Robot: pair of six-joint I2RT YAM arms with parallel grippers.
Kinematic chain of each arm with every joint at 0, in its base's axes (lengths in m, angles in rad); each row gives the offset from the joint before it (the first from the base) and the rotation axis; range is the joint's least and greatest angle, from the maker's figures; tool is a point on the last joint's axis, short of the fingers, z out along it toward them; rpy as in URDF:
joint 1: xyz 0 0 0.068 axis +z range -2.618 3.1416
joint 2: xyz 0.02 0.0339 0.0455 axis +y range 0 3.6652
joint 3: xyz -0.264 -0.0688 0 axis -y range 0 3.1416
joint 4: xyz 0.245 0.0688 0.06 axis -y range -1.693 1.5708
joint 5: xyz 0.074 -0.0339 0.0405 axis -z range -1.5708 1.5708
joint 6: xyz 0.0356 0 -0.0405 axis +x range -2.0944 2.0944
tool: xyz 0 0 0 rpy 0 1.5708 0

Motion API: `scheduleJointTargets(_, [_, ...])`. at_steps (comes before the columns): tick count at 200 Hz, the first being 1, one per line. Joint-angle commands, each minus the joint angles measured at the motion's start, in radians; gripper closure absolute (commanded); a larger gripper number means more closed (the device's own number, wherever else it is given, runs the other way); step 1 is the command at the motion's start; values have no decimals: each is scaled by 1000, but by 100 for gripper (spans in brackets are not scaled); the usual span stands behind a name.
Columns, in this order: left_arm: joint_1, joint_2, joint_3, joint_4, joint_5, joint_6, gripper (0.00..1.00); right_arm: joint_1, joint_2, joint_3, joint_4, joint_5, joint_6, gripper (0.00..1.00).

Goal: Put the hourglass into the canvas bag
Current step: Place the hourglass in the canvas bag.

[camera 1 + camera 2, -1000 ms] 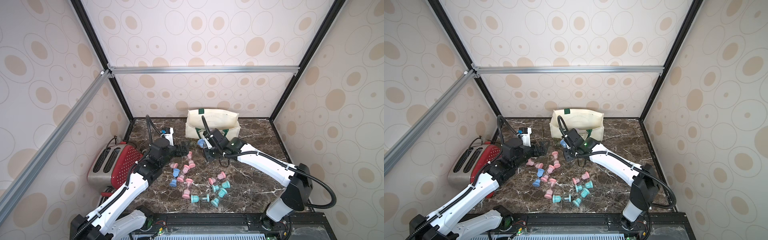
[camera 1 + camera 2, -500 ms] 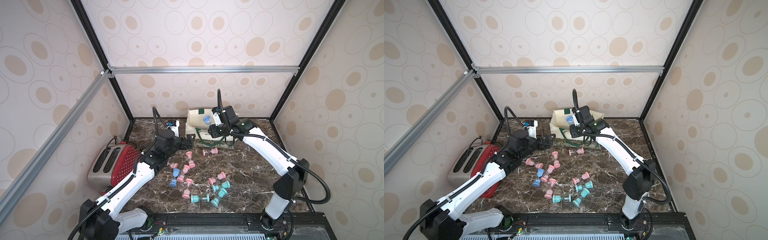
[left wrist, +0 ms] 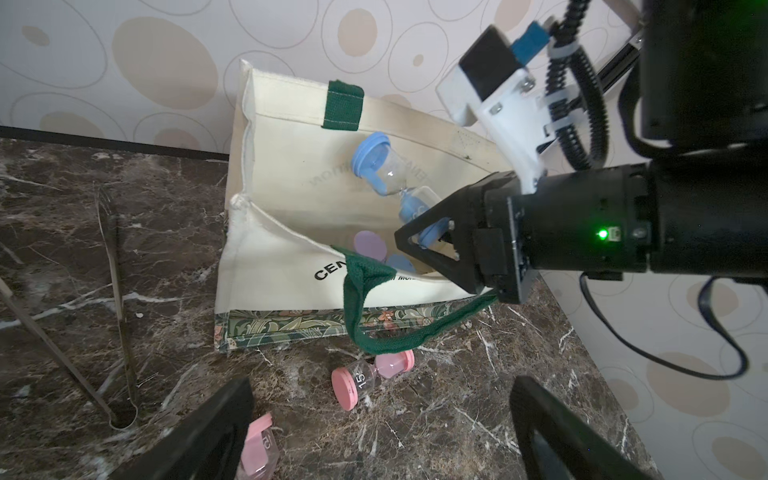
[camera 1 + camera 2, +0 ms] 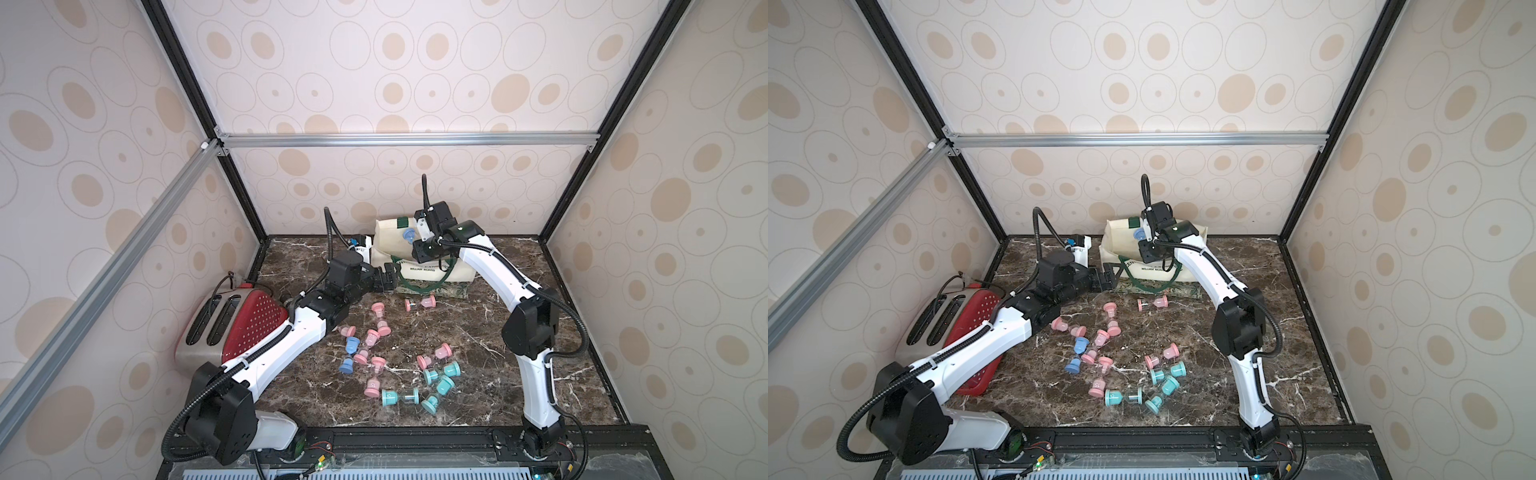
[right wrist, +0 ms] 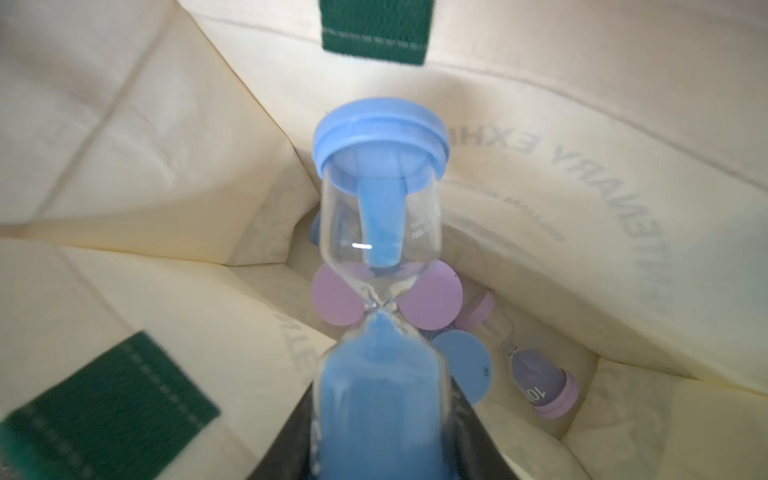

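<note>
**Blue hourglass held over bag mouth, release not yet made**

The blue-capped glass hourglass (image 3: 388, 176), part filled with blue sand, was tilted above the open mouth of the cream canvas bag with dark green handles (image 3: 282, 270), its free cap toward the bag's rear wall. The right gripper (image 3: 428, 239) was pinched on its other end, and its black fingers (image 5: 465, 432) flanked the sand-filled bulb. The right wrist view looked straight down into the bag, where a lilac hourglass (image 5: 544, 386) and other lilac and blue caps lay on the bottom.

The left gripper (image 4: 385, 279) stood spread and empty, just beside the bag's front corner. A pink hourglass (image 3: 374, 378) lay on the dark marble tabletop (image 4: 490, 332) close to the bag's floral base, with more pink, blue and teal ones scattered nearer the robot.

Risks, as judged:
- A drop from this height would land glass on glass, which could chip or crack a piece.
- The front wall sagged inward and one handle hung over it. A release short of centre could catch the rim and tip the hourglass out.
- Withdrawal could snag the drooping handle and pull the bag over.
</note>
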Motion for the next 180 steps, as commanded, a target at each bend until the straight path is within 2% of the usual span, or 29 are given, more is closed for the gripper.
scheduleJointTargets(1, [6, 20, 54, 34, 11, -7, 3, -2, 33, 44, -30, -14, -52, 87])
scheduleJointTargets(53, [6, 54, 58, 41, 5, -4, 3, -10, 111, 53, -55, 0, -80, 84])
scheduleJointTargets(82, [6, 63, 57, 41, 2, -2, 3, -17, 124, 32, -53, 7, -79, 78])
scheduleJointTargets(180, [6, 60, 66, 33, 3, 0, 3, -19, 56, 25, -54, 45, -74, 42])
